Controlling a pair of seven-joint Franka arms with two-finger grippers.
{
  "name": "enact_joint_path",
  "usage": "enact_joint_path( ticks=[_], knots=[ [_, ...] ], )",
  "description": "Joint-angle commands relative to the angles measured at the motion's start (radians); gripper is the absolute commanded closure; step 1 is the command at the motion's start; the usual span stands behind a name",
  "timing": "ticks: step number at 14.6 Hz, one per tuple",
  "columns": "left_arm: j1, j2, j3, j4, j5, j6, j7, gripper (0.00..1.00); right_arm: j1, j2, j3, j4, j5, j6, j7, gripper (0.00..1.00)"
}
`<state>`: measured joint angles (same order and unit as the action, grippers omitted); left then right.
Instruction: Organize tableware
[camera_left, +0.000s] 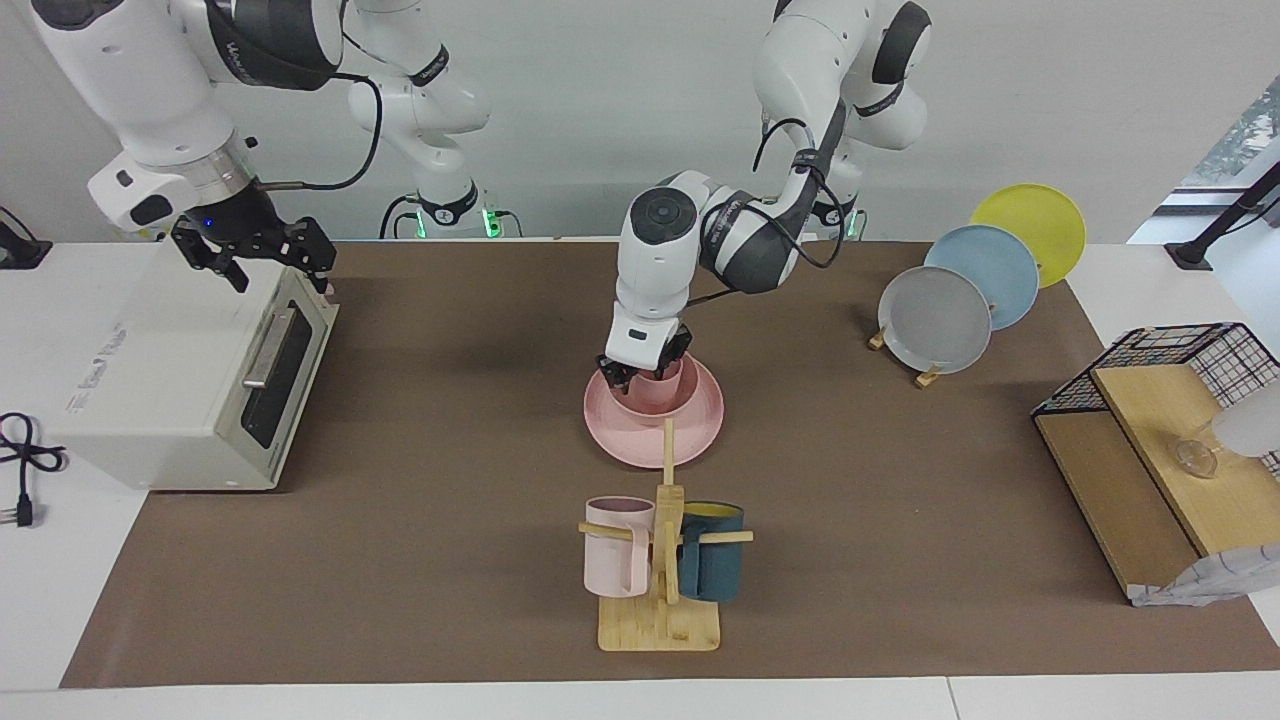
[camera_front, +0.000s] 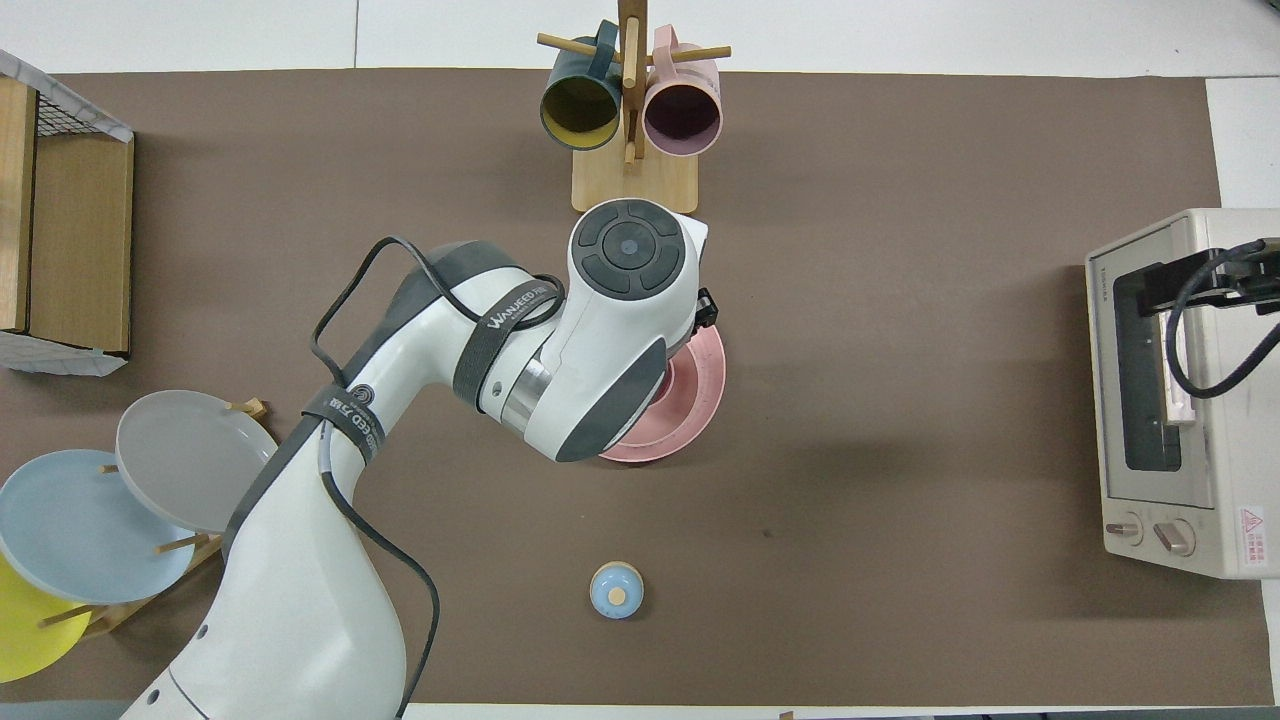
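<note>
At mid-tabletop, the left pincer stood directly over the pink bowl nested on the pink plate, opening and holding nothing, while the right pincer waited over the toaster oven, fingers apart and empty.

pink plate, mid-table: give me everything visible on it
The pink plate is wide, round and matte, with a raised rim, and looks like plastic or ceramic. It lies flat on the brown mat at mid-table, nearer to the robots than the mug rack. A pink bowl sits on it. The left gripper is down at the bowl. In the overhead view the arm hides most of the plate.
</note>
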<state>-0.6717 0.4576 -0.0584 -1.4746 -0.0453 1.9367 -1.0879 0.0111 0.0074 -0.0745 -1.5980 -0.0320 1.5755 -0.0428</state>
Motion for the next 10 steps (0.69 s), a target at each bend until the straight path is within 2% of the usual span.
enact_joint_path(
  ticks=[1,6,10],
  knots=[
    [0.029,-0.089,0.009,0.014,0.015,-0.118,0.04,0.0,-0.003,-0.015,0.001,-0.014,0.015,0.015,0.015,0.0],
    [0.151,-0.207,0.012,0.028,0.012,-0.249,0.195,0.0,0.001,-0.017,0.001,-0.016,0.015,0.006,0.014,0.0],
    [0.329,-0.298,0.014,0.025,0.01,-0.353,0.492,0.0,-0.006,-0.017,0.001,-0.017,0.015,0.004,0.014,0.0]
  ],
)
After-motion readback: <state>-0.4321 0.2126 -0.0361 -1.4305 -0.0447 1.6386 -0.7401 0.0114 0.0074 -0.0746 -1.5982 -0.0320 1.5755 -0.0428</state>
